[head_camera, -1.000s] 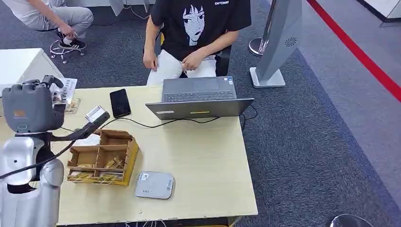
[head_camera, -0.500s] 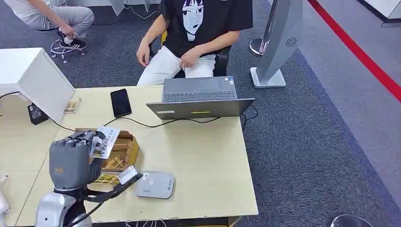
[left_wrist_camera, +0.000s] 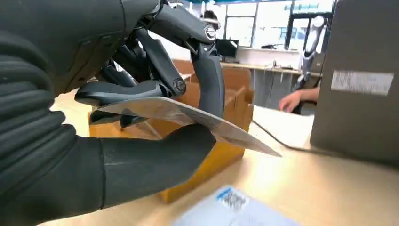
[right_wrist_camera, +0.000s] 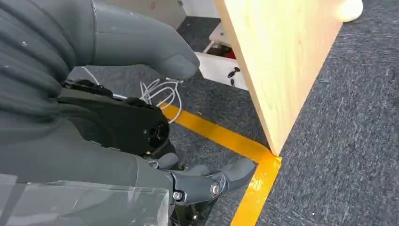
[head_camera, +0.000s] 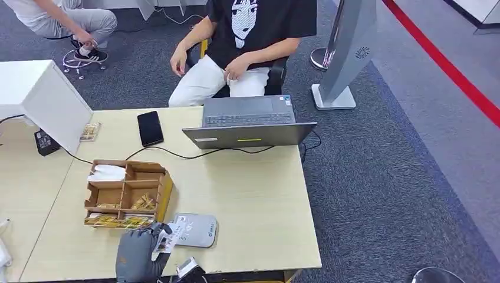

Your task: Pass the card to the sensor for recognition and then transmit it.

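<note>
Grey left hand [head_camera: 139,257] holds our card [head_camera: 167,238].
We pinch it with thumb and fingers [left_wrist_camera: 207,80], just beside the sensor [head_camera: 193,230] on the tabletop [head_camera: 253,200].

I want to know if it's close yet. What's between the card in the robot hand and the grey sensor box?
Nothing: in the left wrist view the card, pinched by the left robot hand, hangs above the sensor with only air between.

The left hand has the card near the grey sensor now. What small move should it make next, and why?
Probably ease the card a little further over the sensor and lower it flat. The left hand holds the card just at the sensor's near-left edge, and in the left wrist view the card is above the sensor, not on it.
</note>
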Motion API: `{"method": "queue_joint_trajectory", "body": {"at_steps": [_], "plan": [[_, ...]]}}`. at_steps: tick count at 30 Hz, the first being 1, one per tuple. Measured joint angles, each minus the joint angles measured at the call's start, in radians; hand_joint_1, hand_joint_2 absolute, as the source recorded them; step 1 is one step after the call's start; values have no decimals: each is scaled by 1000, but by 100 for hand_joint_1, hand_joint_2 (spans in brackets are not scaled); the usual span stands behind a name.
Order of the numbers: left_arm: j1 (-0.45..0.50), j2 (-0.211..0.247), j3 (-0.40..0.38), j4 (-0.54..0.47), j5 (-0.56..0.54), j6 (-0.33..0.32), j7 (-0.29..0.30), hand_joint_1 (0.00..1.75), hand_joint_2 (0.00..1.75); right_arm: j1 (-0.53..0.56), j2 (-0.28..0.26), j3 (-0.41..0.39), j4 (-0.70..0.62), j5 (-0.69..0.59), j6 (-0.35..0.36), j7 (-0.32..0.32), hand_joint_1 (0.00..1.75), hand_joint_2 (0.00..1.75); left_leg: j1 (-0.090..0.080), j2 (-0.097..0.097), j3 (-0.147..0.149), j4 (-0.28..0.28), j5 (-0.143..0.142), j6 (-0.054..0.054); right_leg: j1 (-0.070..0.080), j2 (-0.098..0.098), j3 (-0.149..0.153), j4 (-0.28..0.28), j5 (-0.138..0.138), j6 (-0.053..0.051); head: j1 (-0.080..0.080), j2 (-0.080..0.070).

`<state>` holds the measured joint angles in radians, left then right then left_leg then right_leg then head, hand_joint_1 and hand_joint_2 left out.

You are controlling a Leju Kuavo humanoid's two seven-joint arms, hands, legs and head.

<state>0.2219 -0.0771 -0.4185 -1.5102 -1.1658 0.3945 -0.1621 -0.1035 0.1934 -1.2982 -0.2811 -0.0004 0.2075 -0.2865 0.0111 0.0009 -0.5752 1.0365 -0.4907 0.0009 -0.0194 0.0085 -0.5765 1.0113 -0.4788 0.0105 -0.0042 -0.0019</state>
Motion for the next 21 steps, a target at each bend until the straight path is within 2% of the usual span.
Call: {"method": "queue_joint_trajectory", "body": {"at_steps": [6, 11, 21], "plan": [[1, 2, -16, 56, 7, 2, 4, 175, 175, 1, 4, 0, -5, 0, -8, 0, 0, 175, 0, 0, 0, 0, 0, 0, 0, 0, 0, 0, 0, 0, 0, 0], [1, 6, -26, 92, 31, 5, 33, 175, 175, 1, 6, 0, -6, 0, -12, 0, 0, 175, 0, 0, 0, 0, 0, 0, 0, 0, 0, 0, 0, 0, 0, 0], [-6, 10, -34, 150, 55, 6, 31, 175, 175, 2, 6, 0, -9, 1, -13, 2, 0, 175, 0, 0, 0, 0, 0, 0, 0, 0, 0, 0, 0, 0, 0, 0]]}}
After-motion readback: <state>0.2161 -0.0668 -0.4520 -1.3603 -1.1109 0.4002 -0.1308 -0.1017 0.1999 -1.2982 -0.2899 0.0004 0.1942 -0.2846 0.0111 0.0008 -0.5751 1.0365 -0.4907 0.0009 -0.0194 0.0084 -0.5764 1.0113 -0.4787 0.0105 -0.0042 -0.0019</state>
